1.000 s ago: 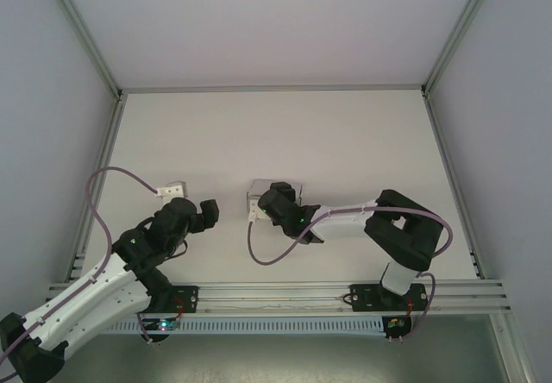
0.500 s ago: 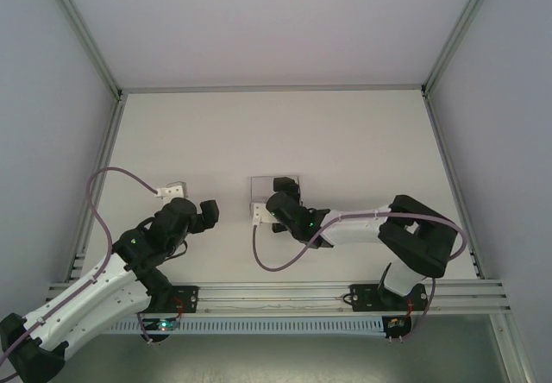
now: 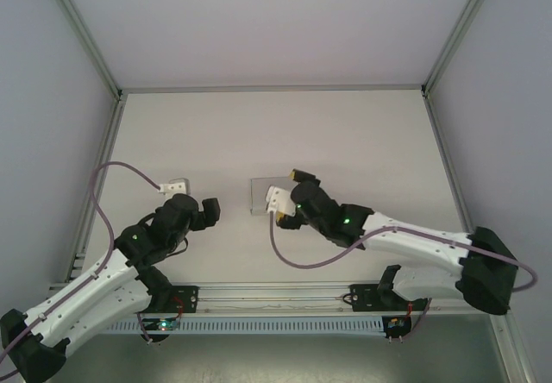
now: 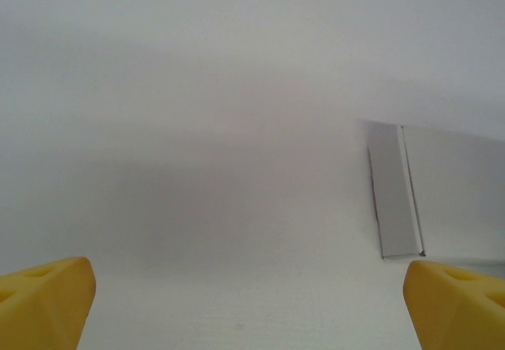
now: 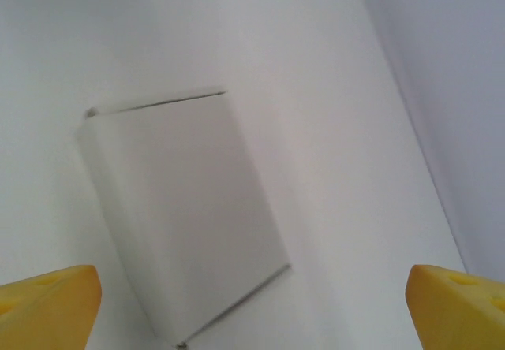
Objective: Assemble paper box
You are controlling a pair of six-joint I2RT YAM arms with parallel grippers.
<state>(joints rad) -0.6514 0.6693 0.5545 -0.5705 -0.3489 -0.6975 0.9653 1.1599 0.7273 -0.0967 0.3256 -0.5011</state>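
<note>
Thin white card, the paper box [image 5: 185, 208]: likely light, crushes easily, suits pinching at a folded edge; left gripper [image 4: 252, 307], right gripper [image 5: 252, 303] splayed wide, empty

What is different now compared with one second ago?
The right arm stretched out flat, its elbow swinging to the right, and the right gripper shifted slightly right over the paper box; it stands open. The paper box and the left gripper stayed in place.

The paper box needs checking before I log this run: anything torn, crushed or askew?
Nothing stands out: the plain white card box sits on the white table, edges straight, no visible tear or dent.
</note>
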